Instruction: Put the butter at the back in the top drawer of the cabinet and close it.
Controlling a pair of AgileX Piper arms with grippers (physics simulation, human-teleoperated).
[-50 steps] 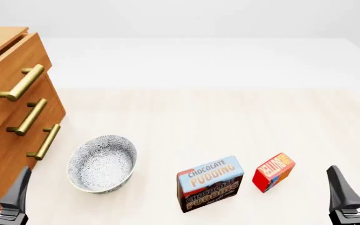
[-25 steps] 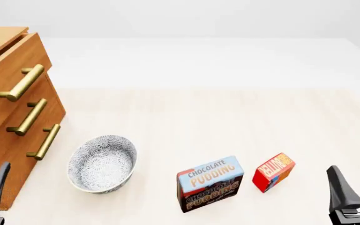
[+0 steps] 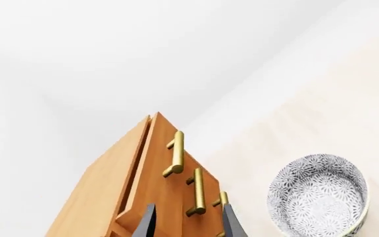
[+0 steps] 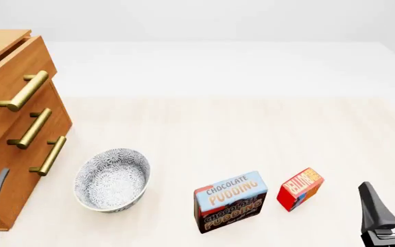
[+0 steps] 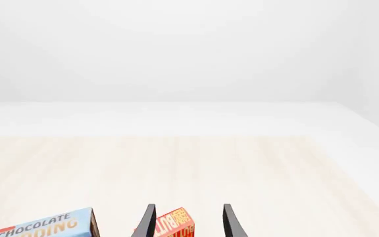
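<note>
Orange-brown wood cabinet (image 4: pixel 9 118) fills the left edge of the front view, its top drawer (image 4: pixel 12 77) slightly ajar. Butter (image 4: pixel 300 188) stands at lower right on the table (image 4: pixel 218 134), just right of the pudding box (image 4: pixel 230 201); a bowl (image 4: pixel 111 179) sits lower left. Left gripper (image 3: pixel 187 222) at the bottom left corner and right gripper (image 5: pixel 187 221) at the bottom right both have jaws parted, holding nothing.
</note>
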